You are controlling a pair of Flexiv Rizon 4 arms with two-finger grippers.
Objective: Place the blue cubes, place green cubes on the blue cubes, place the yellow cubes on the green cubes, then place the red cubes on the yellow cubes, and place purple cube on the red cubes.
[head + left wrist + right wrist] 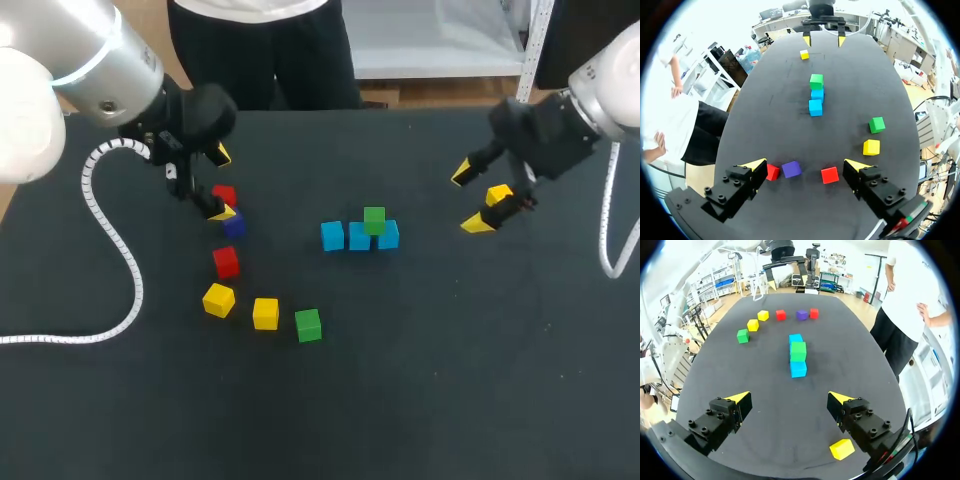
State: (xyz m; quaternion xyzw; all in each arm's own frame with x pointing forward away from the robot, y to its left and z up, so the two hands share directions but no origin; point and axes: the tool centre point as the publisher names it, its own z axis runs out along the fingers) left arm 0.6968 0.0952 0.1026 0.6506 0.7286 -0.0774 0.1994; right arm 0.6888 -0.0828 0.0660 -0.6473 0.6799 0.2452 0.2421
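Well to the left of the row of three blue cubes [359, 237] hangs the left gripper [222, 183], its fingers spread wide and gripping nothing. Under it, on the dark table [450, 400], a far red cube [224, 195] lies left of the row and a little behind it. The purple cube [234, 226] sits just in front of that red one, about level with the row and close by one yellow fingertip; I cannot tell whether they touch. A near red cube [226, 261] comes next, left of the row and a bit forward of it. From there a loose line curves in toward the row. A first yellow cube [218, 299] and a second yellow cube [265, 313] lie forward and left of it, and a loose green cube [308, 324] lies forward of its left end. The blue cubes themselves stand side by side, very close together. A stacked green cube [374, 220] rests on top of them, toward the row's right end. Well to the right of the row, and slightly behind it, the right gripper [470, 198] hangs with its fingers wide apart and nothing between them. A third yellow cube [499, 195] lies on the table just beyond it, beside one finger and outside the gap.
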